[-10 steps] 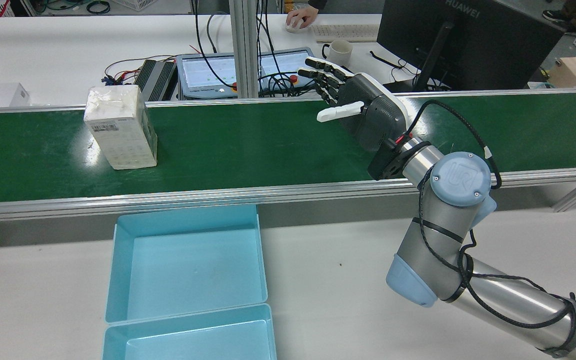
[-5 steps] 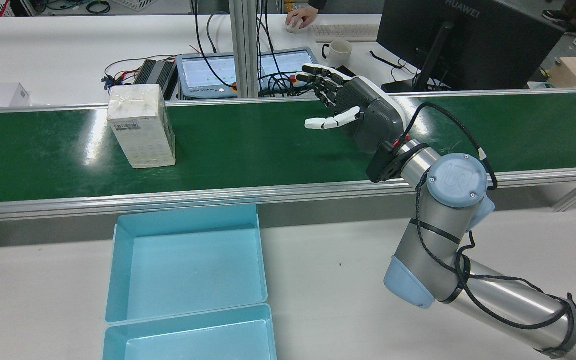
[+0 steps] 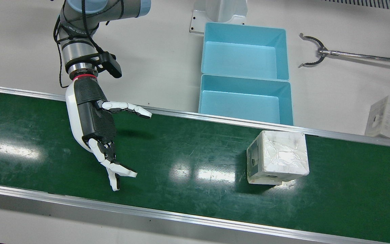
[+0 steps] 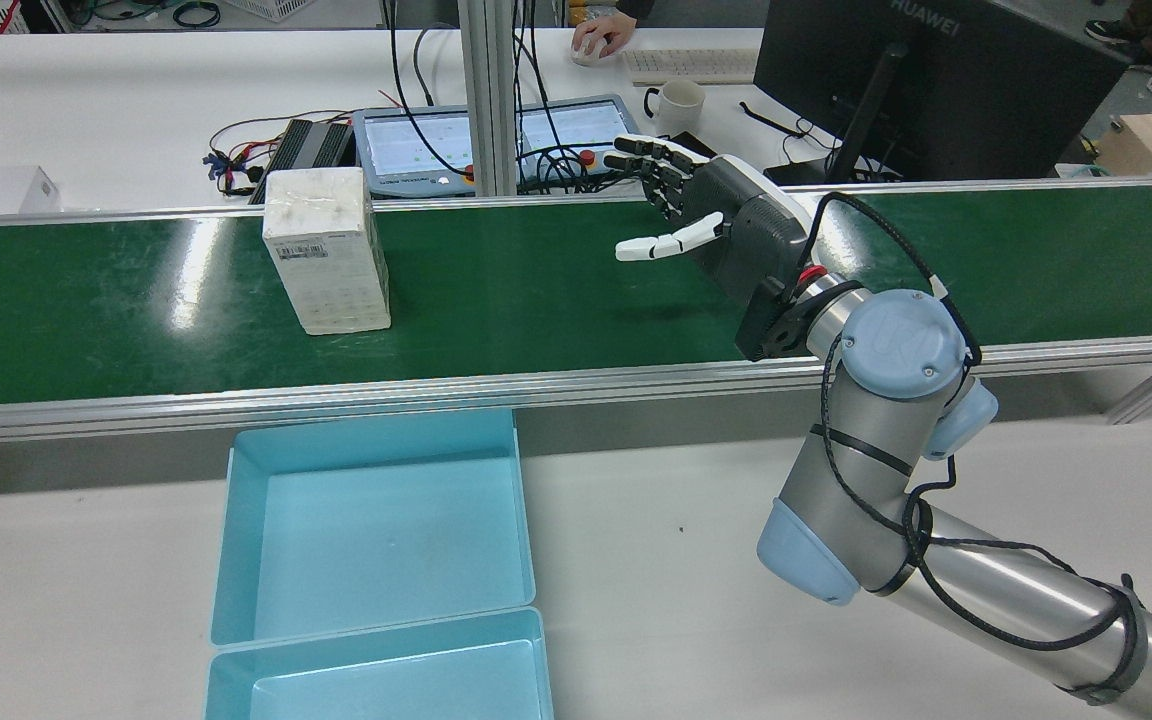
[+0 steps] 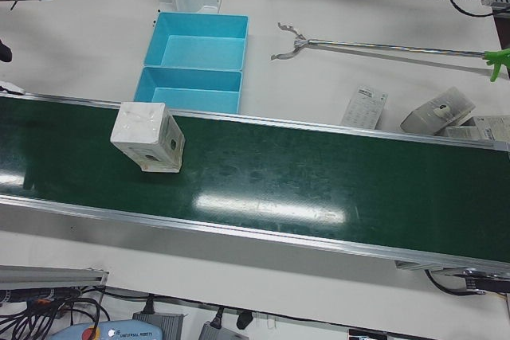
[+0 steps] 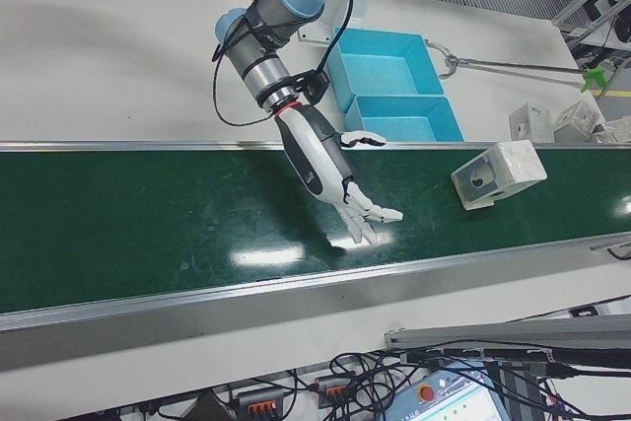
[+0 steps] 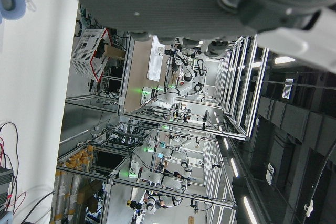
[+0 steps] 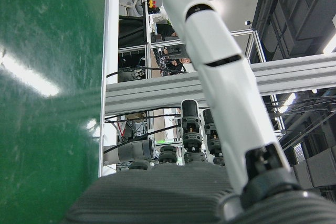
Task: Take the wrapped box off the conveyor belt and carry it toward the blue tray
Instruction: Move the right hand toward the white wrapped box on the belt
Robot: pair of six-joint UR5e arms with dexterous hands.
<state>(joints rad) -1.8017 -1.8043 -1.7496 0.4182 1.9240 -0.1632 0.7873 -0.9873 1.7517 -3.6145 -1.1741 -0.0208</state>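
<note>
The wrapped box (image 3: 278, 156), white and covered in clear film, stands on the green conveyor belt (image 3: 188, 145). It also shows in the rear view (image 4: 326, 250), the left-front view (image 5: 147, 137) and the right-front view (image 6: 498, 173). My right hand (image 3: 95, 122) hovers over the belt, open and empty, well apart from the box; it also shows in the rear view (image 4: 726, 225) and the right-front view (image 6: 320, 150). The blue tray (image 3: 244, 77), with two compartments, lies beside the belt (image 4: 376, 425). Only the palm (image 7: 173, 3) of my left hand shows.
A long grabber tool (image 3: 317, 51) lies on the table past the tray. Other small boxes (image 5: 366, 105) (image 5: 438, 109) lie on the table by the belt. Aluminium rails (image 4: 536, 385) edge the belt. A monitor (image 4: 896, 80) and mug (image 4: 681, 100) stand on the operators' desk.
In the rear view the wrapped box has ridden the belt to the right, closer to my right hand. The right hand has dropped slightly and stayed open.
</note>
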